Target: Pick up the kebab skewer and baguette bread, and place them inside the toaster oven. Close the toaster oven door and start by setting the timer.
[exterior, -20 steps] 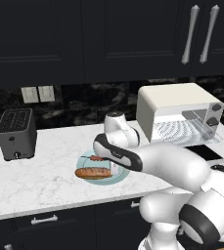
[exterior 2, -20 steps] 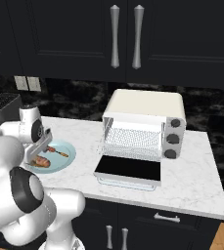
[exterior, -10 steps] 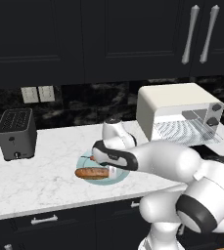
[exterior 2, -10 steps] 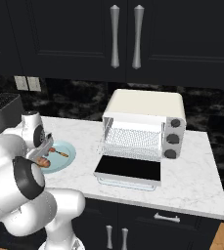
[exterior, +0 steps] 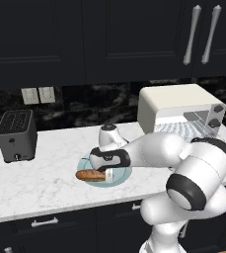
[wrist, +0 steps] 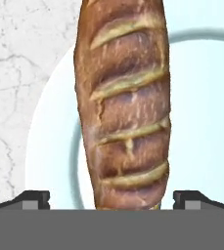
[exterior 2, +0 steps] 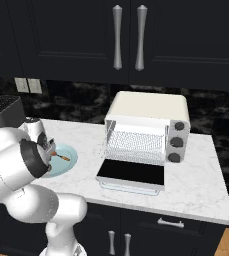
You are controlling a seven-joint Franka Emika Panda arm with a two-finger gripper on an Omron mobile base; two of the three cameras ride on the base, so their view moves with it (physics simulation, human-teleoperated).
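Note:
The baguette bread [wrist: 125, 107], golden-brown with pale slashes, lies on a pale blue plate [wrist: 206, 97]. In the hand view it runs lengthwise between my two fingertips [wrist: 33, 199]. My gripper [wrist: 112, 201] is open, low over the loaf's near end and straddling it. From the left base view the baguette bread [exterior: 89, 175] sticks out to the left of the gripper [exterior: 106, 173]. A short orange-brown end of the kebab skewer [exterior 2: 62, 157] shows on the plate [exterior 2: 68, 162] beside my arm. The toaster oven [exterior 2: 147, 127] stands to the right, and the toaster oven door [exterior 2: 131, 173] is folded down flat.
A dark grey slot toaster [exterior: 17, 134] stands at the counter's left end. Knobs [exterior 2: 176, 142] line the oven's right side, and a wire rack [exterior 2: 135, 145] sits inside. Black cabinets hang above, and the marble counter [exterior: 40, 185] ends just in front of the plate.
The hand has come down lower onto the plate and now sits around the baguette's end. The jaws have stayed open.

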